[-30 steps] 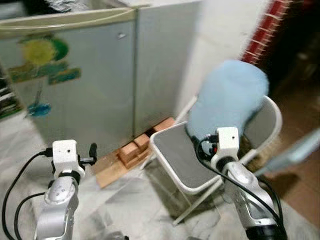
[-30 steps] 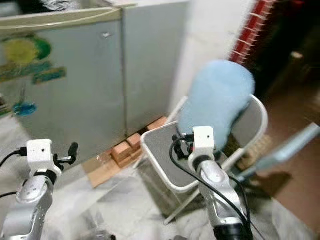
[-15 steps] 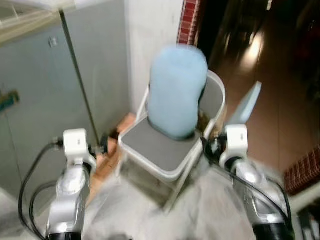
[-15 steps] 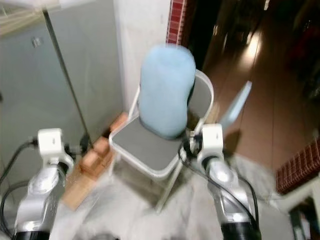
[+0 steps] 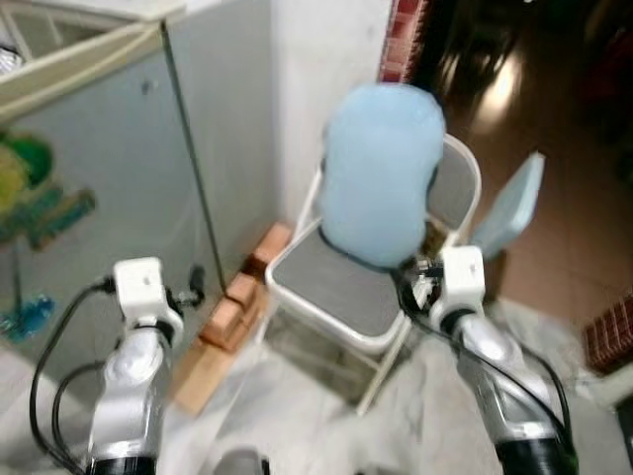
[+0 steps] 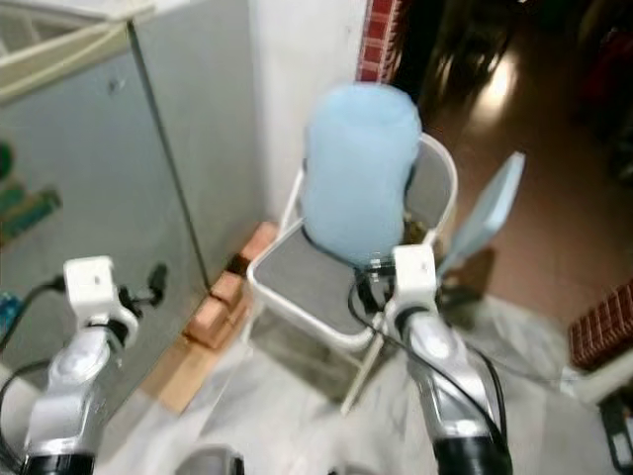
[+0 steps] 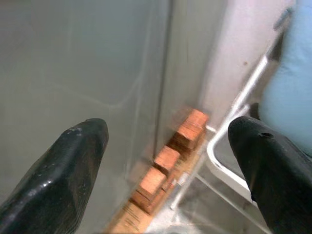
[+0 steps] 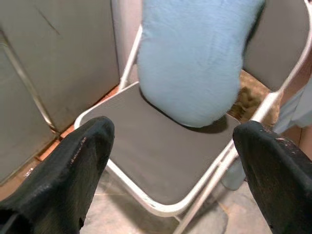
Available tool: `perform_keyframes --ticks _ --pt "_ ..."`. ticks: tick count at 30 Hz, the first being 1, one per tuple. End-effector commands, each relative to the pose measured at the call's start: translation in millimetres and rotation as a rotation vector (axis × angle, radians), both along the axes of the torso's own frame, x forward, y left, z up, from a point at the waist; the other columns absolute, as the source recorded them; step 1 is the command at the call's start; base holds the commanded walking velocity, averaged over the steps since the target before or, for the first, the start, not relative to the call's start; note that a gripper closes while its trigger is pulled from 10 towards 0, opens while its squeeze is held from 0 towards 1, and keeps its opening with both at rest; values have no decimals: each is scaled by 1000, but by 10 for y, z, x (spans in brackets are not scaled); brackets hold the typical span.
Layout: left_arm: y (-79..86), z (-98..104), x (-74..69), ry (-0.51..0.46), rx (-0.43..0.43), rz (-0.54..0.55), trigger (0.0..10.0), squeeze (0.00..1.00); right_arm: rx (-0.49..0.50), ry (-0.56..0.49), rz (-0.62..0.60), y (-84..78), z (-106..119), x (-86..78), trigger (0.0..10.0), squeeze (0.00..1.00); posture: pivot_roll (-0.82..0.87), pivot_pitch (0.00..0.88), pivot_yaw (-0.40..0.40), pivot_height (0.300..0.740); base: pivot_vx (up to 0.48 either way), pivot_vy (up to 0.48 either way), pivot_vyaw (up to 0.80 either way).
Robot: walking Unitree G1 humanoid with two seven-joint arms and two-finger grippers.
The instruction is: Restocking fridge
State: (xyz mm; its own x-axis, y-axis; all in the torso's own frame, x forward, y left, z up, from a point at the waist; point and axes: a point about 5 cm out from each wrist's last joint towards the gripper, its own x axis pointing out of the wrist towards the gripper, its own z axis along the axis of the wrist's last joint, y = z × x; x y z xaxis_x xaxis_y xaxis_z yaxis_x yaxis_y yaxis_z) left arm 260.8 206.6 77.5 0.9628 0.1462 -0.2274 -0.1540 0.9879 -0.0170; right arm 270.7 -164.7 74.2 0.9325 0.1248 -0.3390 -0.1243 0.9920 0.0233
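Note:
The grey fridge [image 5: 89, 178] stands at the left with its door closed and colourful stickers on the front. My left gripper [image 7: 170, 170] is held out in front of the fridge's right corner, open and holding nothing. My right gripper [image 8: 170, 161] is also open and empty, hovering before the seat of a white folding chair [image 5: 336, 287]. No food item or bottle is visible in either gripper.
A light-blue cushion [image 5: 381, 168] leans on the chair back. Several red bricks [image 5: 237, 302] and a wooden board [image 5: 198, 371] lie at the fridge's base. A pale-blue panel [image 5: 509, 203] leans behind the chair. A dark tiled passage [image 5: 554, 109] opens at the right.
The camera has swung back toward the left, so more of the fridge front shows and the chair sits further right. Both arms keep the same raised pose, with open fingers.

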Motion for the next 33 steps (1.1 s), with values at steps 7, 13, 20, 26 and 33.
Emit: perform_keyframes --ticks 7,13,20,26,33 --pt "276 95 31 -34 52 101 10000 0 3 -27 4 26 69 49 10000 0 60 0 -64 740 0 480 0" --pt "428 162 101 -49 75 135 10000 0 0 -27 2 18 66 56 10000 0 60 0 -65 740 0 480 0" --pt "519 204 111 -64 96 161 10000 0 -4 -28 -2 14 61 60 10000 0 62 0 -68 740 0 480 0" --pt "802 235 24 -73 176 333 10000 0 -4 -26 -6 9 54 62 10000 0 63 0 -70 740 0 480 0" --pt "626 221 19 -97 165 257 10000 0 -4 -26 -4 16 49 68 10000 0 65 0 -71 740 0 0 0"
